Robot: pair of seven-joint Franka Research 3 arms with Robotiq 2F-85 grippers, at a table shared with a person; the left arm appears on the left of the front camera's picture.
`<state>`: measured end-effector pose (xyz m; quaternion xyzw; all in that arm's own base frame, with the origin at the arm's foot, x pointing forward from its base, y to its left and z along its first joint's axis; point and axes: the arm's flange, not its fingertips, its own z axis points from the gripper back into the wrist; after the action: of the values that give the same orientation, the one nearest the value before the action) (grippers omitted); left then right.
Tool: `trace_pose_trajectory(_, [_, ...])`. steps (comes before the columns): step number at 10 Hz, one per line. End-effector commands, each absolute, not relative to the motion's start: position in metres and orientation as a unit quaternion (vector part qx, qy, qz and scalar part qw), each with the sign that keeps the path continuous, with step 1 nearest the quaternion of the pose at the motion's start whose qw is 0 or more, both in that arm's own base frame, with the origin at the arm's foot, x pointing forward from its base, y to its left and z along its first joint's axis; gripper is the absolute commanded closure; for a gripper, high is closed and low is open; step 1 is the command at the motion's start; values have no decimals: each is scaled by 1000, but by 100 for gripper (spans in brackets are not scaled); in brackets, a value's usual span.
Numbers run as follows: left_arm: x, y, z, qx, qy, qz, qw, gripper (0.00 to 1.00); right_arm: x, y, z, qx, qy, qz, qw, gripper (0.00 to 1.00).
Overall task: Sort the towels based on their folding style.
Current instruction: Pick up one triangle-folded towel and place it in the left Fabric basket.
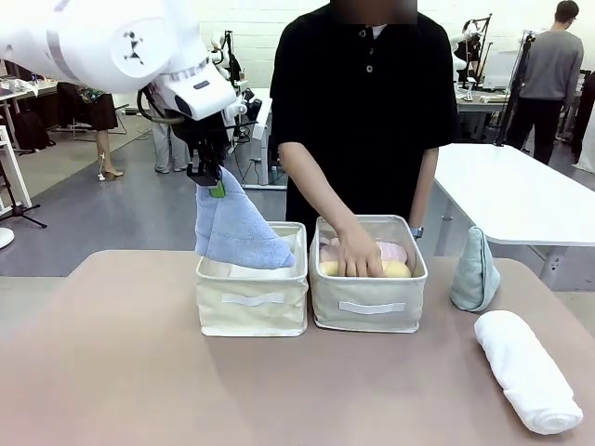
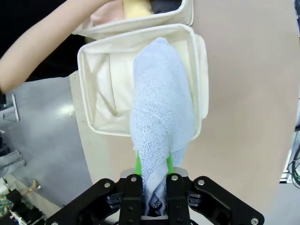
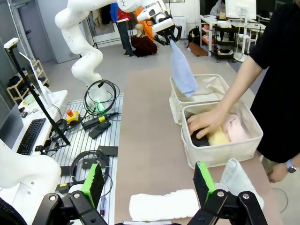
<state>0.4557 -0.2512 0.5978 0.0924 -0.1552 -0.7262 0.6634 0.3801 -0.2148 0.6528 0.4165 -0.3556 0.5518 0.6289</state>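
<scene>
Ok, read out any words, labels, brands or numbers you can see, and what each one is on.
None can be read.
The sewn strips on the left bin and the right bin are blank.
A small dark mark on the left arm is too blurred to read.

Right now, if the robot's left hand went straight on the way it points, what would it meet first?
Past the blue towel that the left hand holds, the line enters the open cream bin; probably its floor comes first, though depth is unclear.
</scene>
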Motion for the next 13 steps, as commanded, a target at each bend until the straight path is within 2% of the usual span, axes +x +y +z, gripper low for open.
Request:
trace_pose_trajectory(1, [471, -243, 581, 91, -159, -739, 648, 84, 376, -213, 650, 413, -347, 551, 637, 0])
trace_pose_trajectory(6, [483, -236, 536, 54, -144, -738, 657, 84, 376, -213, 650, 413, -347, 551, 637, 0])
trace_pose_trajectory(9, [474, -249, 533, 50, -150, -742, 651, 84, 376, -213, 650, 413, -347, 551, 637, 0])
trace_pose_trajectory(13, [465, -261, 534, 41, -174, -719, 671, 84, 376, -213, 650, 413, -347, 551, 637, 0])
